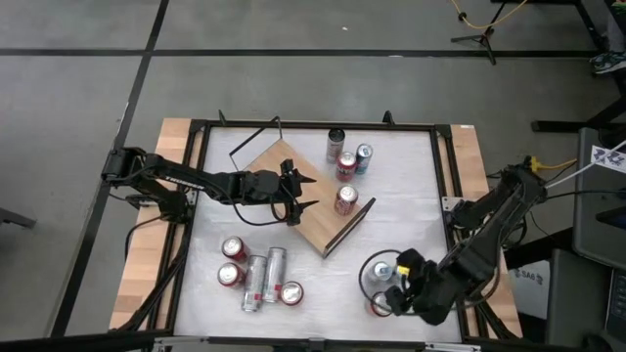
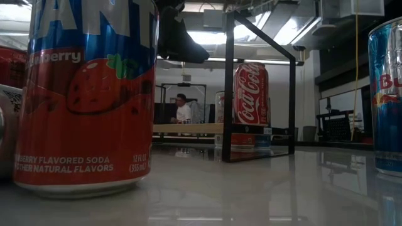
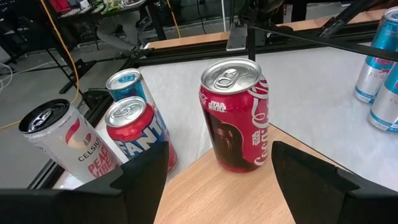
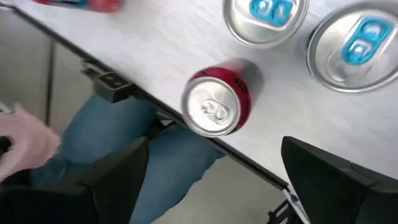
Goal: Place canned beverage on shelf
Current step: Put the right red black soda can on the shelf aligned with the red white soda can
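Left hand (image 1: pixel 302 193): held over the shelf (image 1: pixel 293 210), fingers (image 3: pixel 311 171) spread apart, nothing gripped
Shelf: wooden board lying at an angle on the bench (image 1: pixel 401 225), seen directly beneath the left hand
Cola can (image 3: pixel 235 115): stood upright on the shelf, just ahead of the left hand's open fingers, not touched
Cans past the shelf edge: a Fanta can (image 3: pixel 134 130), a blue-topped can (image 3: pixel 124 84) and a Celsius can (image 3: pixel 59 140) are grouped on the bench, ahead of the left hand and to one side of the cola can
Right hand (image 1: pixel 399 290): poised at the bench's near right corner, fingers parted, nothing gripped
Red can (image 4: pixel 217 99): seen upright below the right hand, close to the bench edge, between the parted fingers but not touched
Blue-tabbed cans (image 4: pixel 357 46): two are stood just beyond the red can
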Motion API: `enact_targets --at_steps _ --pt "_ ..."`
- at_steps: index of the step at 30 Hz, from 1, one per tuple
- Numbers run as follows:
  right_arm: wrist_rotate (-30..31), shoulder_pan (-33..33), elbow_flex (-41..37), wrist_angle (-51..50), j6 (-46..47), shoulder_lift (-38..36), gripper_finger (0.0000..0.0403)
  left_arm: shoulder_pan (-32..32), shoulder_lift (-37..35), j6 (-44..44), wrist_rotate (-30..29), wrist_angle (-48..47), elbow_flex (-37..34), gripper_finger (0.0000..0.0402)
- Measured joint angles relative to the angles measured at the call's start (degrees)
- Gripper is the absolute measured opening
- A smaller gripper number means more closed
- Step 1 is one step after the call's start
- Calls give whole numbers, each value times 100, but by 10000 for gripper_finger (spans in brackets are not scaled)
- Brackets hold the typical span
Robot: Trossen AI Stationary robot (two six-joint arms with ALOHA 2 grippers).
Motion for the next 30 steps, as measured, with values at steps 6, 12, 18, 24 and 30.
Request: enact_targets --at_steps 6,12,18,24,30 --pt "-161 0 0 9 260 478 358 0 0 -2 0 -2 0 276" --pt "-148 0 0 11 634 721 358 0 0 -4 0 -2 0 276" --pt "124 0 0 24 959 730 358 0 0 -7 0 -7 0 276" --pt "446 -2 0 109 1088 750 358 0 0 -9 0 -19 0 276" --pt "355 -11 0 130 1233 957 358 0 0 -153 0 -23 0 276"
